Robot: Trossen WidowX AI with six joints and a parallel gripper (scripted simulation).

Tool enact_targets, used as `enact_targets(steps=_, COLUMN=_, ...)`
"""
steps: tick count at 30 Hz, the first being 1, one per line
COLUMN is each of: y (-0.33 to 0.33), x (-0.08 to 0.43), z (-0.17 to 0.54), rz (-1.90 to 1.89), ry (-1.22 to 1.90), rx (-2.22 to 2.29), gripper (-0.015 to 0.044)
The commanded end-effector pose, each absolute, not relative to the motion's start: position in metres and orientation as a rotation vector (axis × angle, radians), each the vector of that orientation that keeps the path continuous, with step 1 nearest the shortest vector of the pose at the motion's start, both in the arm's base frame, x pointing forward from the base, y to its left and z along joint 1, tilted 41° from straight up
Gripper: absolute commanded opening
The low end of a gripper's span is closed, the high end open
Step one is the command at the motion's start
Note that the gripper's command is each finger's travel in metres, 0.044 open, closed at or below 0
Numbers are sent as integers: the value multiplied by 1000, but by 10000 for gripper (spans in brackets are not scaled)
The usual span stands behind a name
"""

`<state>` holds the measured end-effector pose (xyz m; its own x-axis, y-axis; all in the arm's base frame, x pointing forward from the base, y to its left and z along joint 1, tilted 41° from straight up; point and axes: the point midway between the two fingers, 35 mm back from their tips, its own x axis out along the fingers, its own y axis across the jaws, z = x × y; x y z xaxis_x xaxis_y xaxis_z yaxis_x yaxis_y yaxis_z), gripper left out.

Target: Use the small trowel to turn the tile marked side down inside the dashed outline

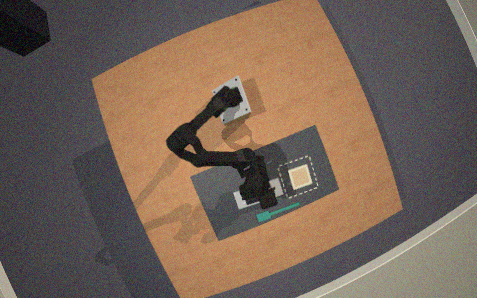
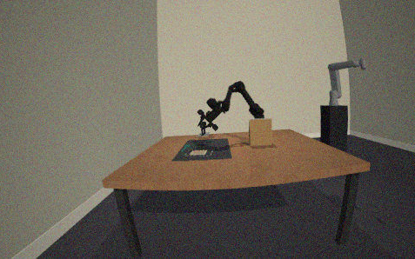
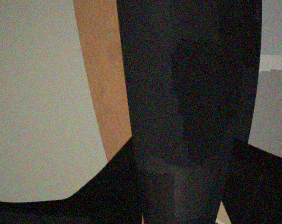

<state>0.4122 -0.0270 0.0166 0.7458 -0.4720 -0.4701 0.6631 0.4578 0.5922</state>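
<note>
The tile [image 1: 300,177] [image 2: 198,153] lies flat on the mat [image 1: 207,192] [image 2: 220,152], inside the dashed outline [image 1: 281,183]. A plain tan centre with a paler border faces up; no dark marking shows on it. My gripper [image 1: 264,194] [image 2: 203,130] is left of the tile in the top view, low over the mat and shut on the small trowel. The arm hides most of the trowel. A pale grey flat strip [image 1: 276,187] shows on both sides beneath the gripper; I cannot tell how much of it is the blade. A broad dark shape fills the middle of the wrist view.
A teal spatula-like tool [image 1: 263,216] lies along the mat's edge, beside the gripper and the outline. The arm's base plate [image 1: 244,105] is farther back on the wooden table [image 1: 324,75] [image 2: 291,169]. A tan block [image 2: 260,132] stands under the arm's base.
</note>
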Motion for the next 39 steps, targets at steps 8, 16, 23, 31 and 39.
enact_targets(steps=8, y=-26, x=413, z=18, rz=-700, ry=254, rx=839, gripper=0)
enact_targets(steps=16, y=-26, x=413, z=18, rz=-700, ry=254, rx=839, gripper=0)
enact_targets(steps=23, y=-27, x=412, z=17, rz=-708, ry=252, rx=840, gripper=0)
enact_targets(steps=31, y=-51, x=402, z=25, rz=-706, ry=291, rx=826, gripper=0)
enact_targets(steps=39, y=-88, x=378, z=38, rz=-691, ry=351, rx=805, gripper=0)
